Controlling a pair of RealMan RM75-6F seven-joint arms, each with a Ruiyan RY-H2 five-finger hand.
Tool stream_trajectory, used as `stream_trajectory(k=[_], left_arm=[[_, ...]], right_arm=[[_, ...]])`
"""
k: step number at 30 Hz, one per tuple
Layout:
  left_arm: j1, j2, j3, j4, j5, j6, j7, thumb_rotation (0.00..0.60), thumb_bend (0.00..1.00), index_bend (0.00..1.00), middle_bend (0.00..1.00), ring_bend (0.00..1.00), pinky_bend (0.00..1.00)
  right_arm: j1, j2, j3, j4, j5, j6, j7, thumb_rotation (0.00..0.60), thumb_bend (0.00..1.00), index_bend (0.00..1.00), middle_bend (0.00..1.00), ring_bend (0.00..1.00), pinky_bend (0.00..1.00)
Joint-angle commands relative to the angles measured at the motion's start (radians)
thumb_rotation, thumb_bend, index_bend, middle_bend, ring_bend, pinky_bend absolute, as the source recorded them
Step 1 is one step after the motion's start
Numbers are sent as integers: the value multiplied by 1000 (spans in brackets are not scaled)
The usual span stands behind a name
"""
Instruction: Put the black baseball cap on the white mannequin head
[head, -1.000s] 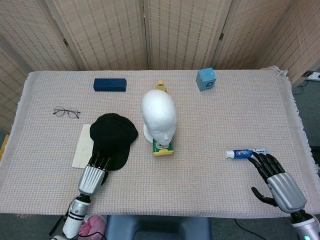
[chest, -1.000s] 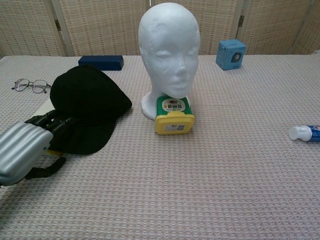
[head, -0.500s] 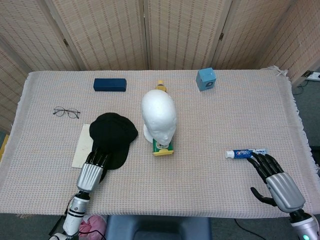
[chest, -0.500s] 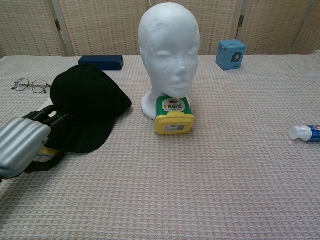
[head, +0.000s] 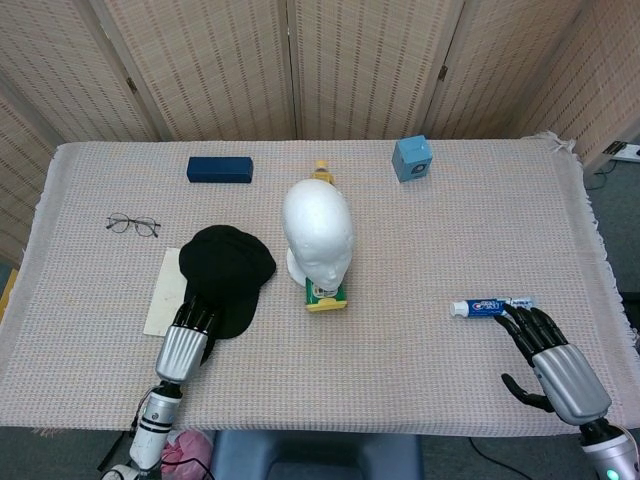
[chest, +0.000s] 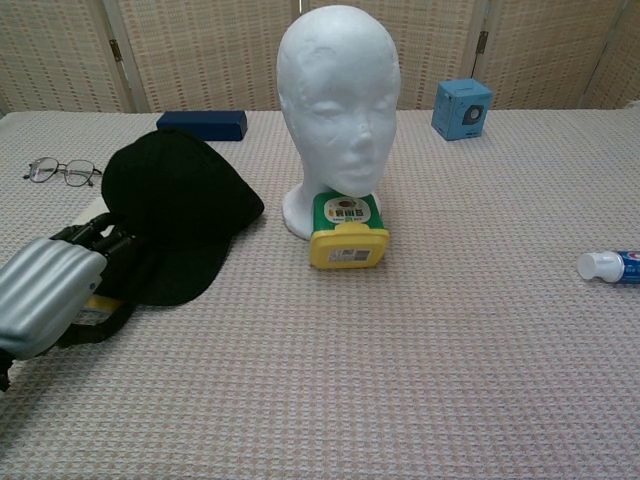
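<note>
The black baseball cap (head: 228, 272) (chest: 176, 212) lies on the table left of the white mannequin head (head: 318, 232) (chest: 338, 100), which stands upright and bare. My left hand (head: 187, 342) (chest: 48, 296) lies at the cap's near left edge. Its fingers (chest: 108, 243) stretch over the brim and touch it, and the thumb sits lower with a gap showing between. My right hand (head: 553, 362) hovers near the front right edge with its fingers spread and holds nothing. It shows only in the head view.
A yellow-lidded green jar (head: 325, 294) (chest: 347, 230) stands against the mannequin's base. A beige card (head: 164, 290) lies under the cap's left side. A toothpaste tube (head: 489, 306), glasses (head: 132, 225), a navy case (head: 219, 169) and a blue box (head: 412, 158) lie around.
My left hand has moved slightly away from the table's near edge, with its fingers still on the brim. The cap has barely shifted. My right hand has not moved.
</note>
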Motion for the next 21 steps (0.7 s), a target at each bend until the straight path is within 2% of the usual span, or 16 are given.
stream_trajectory(k=[1, 9, 21], left_arm=[[-5, -9, -3, 14, -2, 8, -14, 600, 384, 243, 295, 131, 258], [-14, -36, -12, 51, -11, 25, -50, 600, 384, 330, 363, 179, 274], [-26, -77, -38, 127, -26, 96, -143, 600, 384, 542, 599, 404, 515]], right_arm=[[1, -1, 1, 0, 2, -3, -2, 600, 277, 0, 0, 0, 0], [0, -1, 3, -3, 7, -4, -8, 600, 280, 0, 0, 0, 0], [10, -6, 4, -4, 12, -24, -12, 600, 280, 0, 0, 0, 0]])
